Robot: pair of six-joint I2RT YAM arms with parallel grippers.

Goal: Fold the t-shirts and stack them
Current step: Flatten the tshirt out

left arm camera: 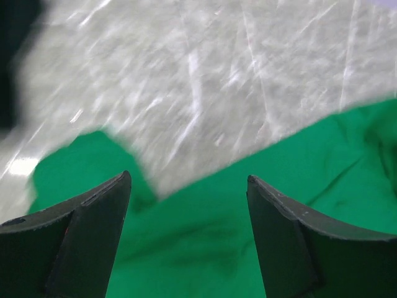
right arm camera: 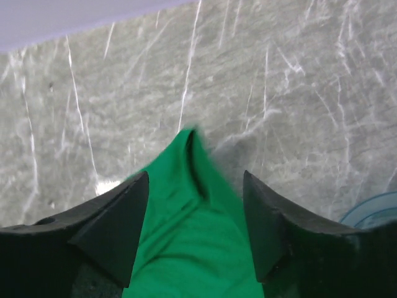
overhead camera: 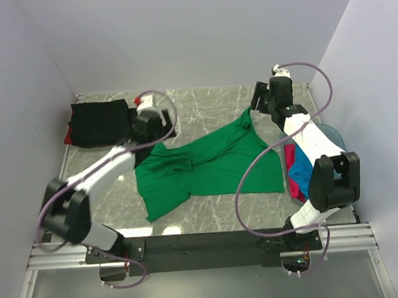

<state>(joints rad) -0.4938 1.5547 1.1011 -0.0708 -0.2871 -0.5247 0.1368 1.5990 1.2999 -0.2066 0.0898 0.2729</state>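
Note:
A bright green t-shirt [overhead camera: 210,163] lies crumpled and spread over the middle of the marble table. A folded black t-shirt [overhead camera: 101,122] lies at the back left on top of a red one [overhead camera: 68,136]. My left gripper [overhead camera: 159,131] is open well above the table near the green shirt's far left corner [left arm camera: 205,248], with nothing between the fingers. My right gripper [overhead camera: 255,104] is open above the shirt's far right tip [right arm camera: 192,205], which points up between its fingers. Red, pink and blue shirts [overhead camera: 297,167] lie in the tub at the right.
The translucent blue plastic tub [overhead camera: 332,139] sits at the right edge under my right arm; its rim shows in the right wrist view [right arm camera: 372,214]. White walls close in the table at the back and sides. A black rail [overhead camera: 204,245] runs along the near edge.

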